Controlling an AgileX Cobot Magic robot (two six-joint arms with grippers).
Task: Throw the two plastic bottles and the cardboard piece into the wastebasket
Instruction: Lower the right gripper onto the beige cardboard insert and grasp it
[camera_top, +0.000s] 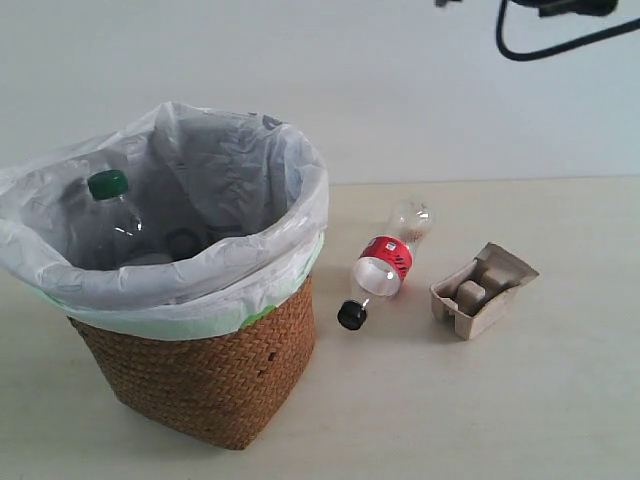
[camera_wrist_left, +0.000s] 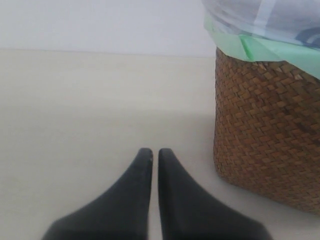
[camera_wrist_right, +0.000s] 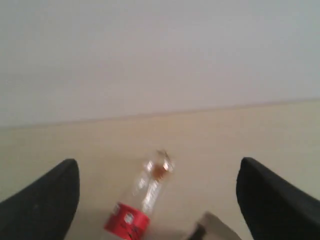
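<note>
The larger bottle with the green cap stands inside the wicker wastebasket, which is lined with a white bag. To the basket's right the smaller bottle with a red label lies on the table, black cap toward the front. The beige cardboard tray sits to the right of that bottle. My right gripper is open and empty, high above the small bottle; a corner of the cardboard shows beside it. My left gripper is shut on nothing, low over the table beside the wastebasket.
The pale table ends at a white wall behind. A black cable and part of an arm hang at the exterior view's top right.
</note>
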